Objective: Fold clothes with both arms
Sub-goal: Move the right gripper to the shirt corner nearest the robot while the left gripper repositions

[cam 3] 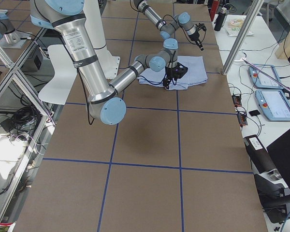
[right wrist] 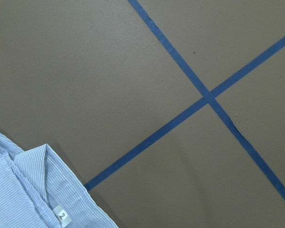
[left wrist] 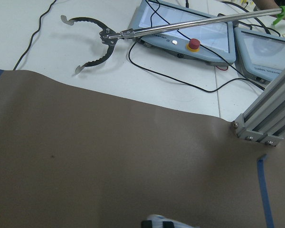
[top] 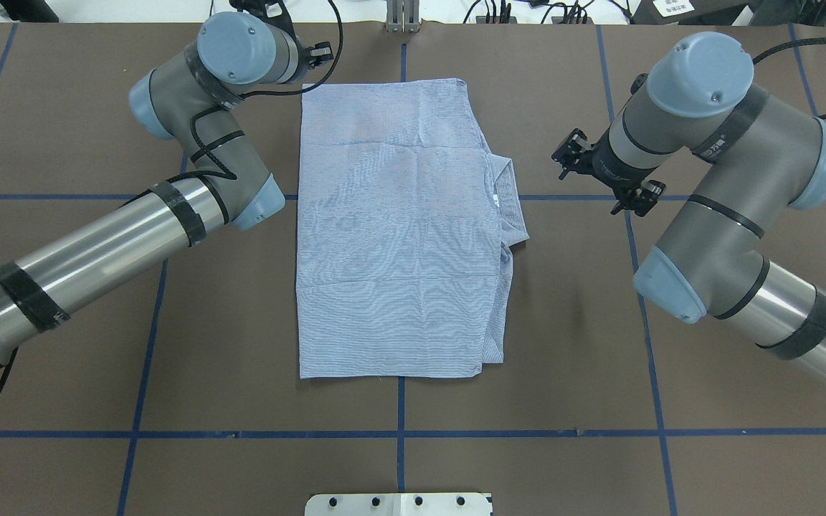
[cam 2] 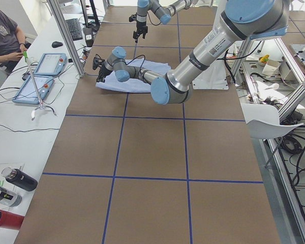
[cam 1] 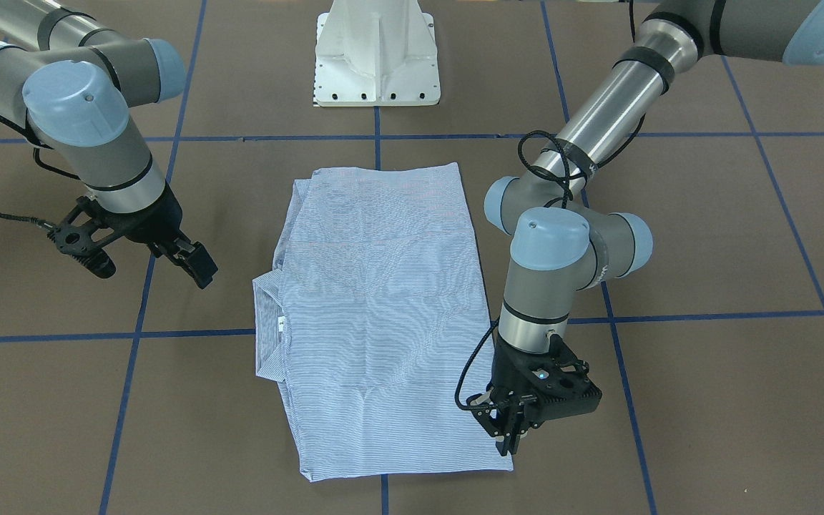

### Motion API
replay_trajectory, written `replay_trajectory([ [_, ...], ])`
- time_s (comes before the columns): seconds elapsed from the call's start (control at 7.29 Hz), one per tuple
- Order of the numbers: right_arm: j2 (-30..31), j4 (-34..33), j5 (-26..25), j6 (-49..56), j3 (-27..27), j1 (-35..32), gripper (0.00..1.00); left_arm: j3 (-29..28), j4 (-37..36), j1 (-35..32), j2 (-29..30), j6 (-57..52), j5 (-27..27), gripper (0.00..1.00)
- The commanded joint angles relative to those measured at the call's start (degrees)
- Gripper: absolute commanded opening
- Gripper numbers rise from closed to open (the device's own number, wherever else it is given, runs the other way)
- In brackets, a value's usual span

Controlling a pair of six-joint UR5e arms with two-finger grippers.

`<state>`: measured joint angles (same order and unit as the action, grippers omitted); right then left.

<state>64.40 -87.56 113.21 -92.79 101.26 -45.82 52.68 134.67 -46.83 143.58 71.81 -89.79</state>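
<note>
The striped light blue shirt (cam 1: 376,307) lies folded into a flat rectangle mid-table (top: 399,236), with the collar (top: 506,193) and white neck label (right wrist: 61,214) toward my right arm. My left gripper (cam 1: 509,438) points down at the shirt's far left corner, fingers drawn together clear of the cloth. In the overhead view it is hidden behind its wrist. A bit of cloth (left wrist: 161,222) shows at the bottom of the left wrist view. My right gripper (cam 1: 194,265) hangs empty above the bare table beside the collar (top: 635,199). Its fingers are wide open.
The white pedestal base (cam 1: 376,64) stands at the robot's side of the table. Blue tape lines (right wrist: 204,95) cross the brown tabletop. Beyond the far edge are an aluminium post (left wrist: 270,118), teach pendants (left wrist: 185,33) and a reacher tool (left wrist: 99,42). A person (cam 2: 2,35) sits there.
</note>
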Motion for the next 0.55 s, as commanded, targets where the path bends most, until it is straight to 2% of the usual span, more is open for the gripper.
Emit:
replay_trajectory([
  [0.0, -0.3, 3.5, -0.9, -3.9, 0.1, 3.5, 1.00, 0.4, -0.1, -4.2, -0.1, -3.2, -5.2, 0.81],
  [0.14, -0.4, 5.1, -2.4, -8.7, 0.4, 5.9, 1.00, 3.8, -0.4, -5.6, -2.2, -5.1, -7.3, 0.81],
  [0.27, -0.4, 5.5, -7.2, -14.6, 1.6, 10.9, 1.00, 9.2, -1.0, -5.6, -6.0, -5.1, -9.7, 0.81],
  [0.41, -0.3, 5.6, -12.5, -22.2, 2.4, 16.1, 1.00, 10.0, -0.3, -5.7, -7.5, -5.1, -10.5, 0.81],
])
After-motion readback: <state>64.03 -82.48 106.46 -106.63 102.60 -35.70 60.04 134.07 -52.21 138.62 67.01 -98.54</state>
